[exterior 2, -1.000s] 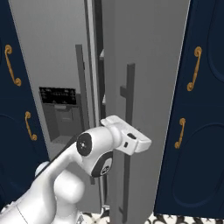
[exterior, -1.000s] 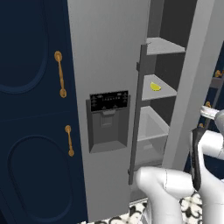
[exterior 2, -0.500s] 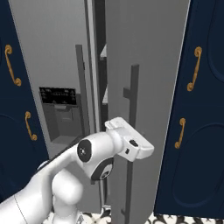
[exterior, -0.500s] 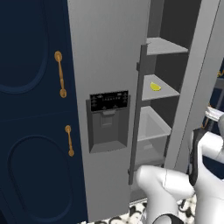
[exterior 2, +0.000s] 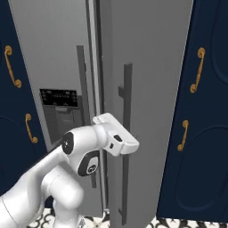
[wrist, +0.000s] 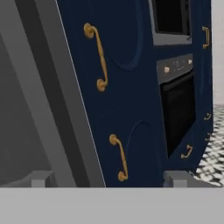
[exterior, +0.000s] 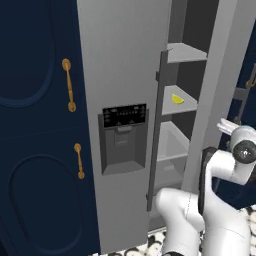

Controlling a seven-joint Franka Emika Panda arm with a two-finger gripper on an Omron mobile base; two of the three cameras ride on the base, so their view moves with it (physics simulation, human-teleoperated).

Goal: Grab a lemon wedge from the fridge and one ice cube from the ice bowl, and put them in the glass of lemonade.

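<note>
The grey fridge (exterior: 115,60) stands with its right door (exterior 2: 147,67) swung partly open. A small yellow lemon wedge (exterior: 177,99) lies on a middle shelf inside. My gripper (wrist: 109,178) is open, its fingertips (wrist: 41,178) far apart and nothing held. The hand (exterior 2: 118,140) hovers just left of the open door's long dark handle (exterior 2: 126,133), at about mid height. In the hand view the grey door (wrist: 26,109) fills the left side. The ice bowl and the glass of lemonade are out of view.
Navy cabinets with brass handles flank the fridge (exterior: 35,100) (exterior 2: 200,111). A black built-in oven (wrist: 177,109) sits further right over patterned floor tiles (wrist: 210,153). Grey shelves (exterior: 185,52) and a drawer (exterior: 172,145) lie inside the fridge.
The jaws have spread from half shut to wide open. The hand has drawn back from the door handle and shifted left in the right base view. The door has swung a little towards shut.
</note>
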